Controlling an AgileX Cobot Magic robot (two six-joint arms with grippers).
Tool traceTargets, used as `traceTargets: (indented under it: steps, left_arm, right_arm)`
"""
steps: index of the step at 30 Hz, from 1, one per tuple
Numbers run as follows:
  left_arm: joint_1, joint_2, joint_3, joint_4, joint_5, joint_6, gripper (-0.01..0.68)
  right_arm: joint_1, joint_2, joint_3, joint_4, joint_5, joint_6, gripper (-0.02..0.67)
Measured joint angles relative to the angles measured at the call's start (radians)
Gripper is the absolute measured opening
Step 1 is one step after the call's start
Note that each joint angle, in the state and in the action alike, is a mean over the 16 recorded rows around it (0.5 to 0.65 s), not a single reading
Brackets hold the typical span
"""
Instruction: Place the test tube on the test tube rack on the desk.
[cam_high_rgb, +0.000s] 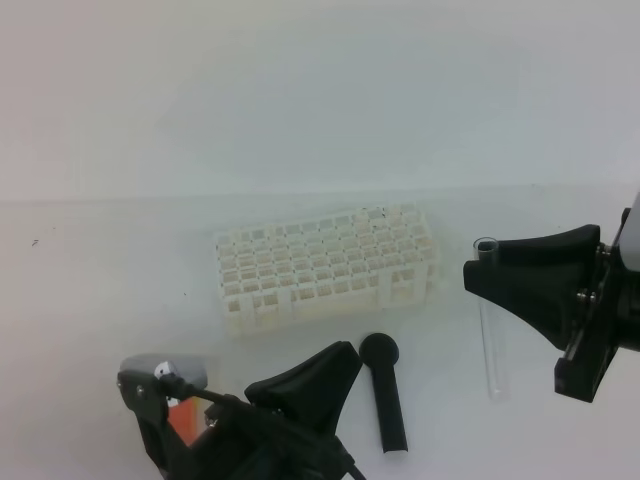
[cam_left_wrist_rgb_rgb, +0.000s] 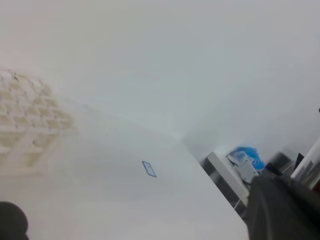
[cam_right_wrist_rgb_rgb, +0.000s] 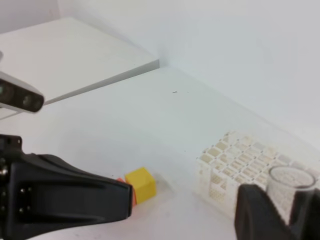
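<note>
Right fingers (cam_high_rgb: 478, 268) are clamped on the test tube (cam_high_rgb: 490, 335) just below its rim; the tube hangs upright, its rounded end apparently just above the bench (cam_high_rgb: 100, 280). Left fingers (cam_high_rgb: 345, 360) are pressed together, holding nothing. The test tube rack (cam_high_rgb: 328, 265) sits left of the tube, a black stick (cam_high_rgb: 385, 390) near it.

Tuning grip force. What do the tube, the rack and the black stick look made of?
Test tube: clear, glossy, see-through with a rimmed mouth; probably glass, clear plastic not excluded. Test tube rack: off-white opaque moulded grid with square holes and slotted walls, likely plastic with a dull finish. Black stick: matte black, round head, no shine; plastic or rubber, can't tell which.
</note>
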Motion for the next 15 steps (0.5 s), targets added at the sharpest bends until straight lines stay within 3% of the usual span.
traceTargets:
  steps: [15]
  left_arm:
    - [0.0,-0.014,0.003,-0.011,0.004,0.001,-0.001]
  right_arm:
    - [0.0,0.0,0.0,0.0,0.002,-0.019,0.127]
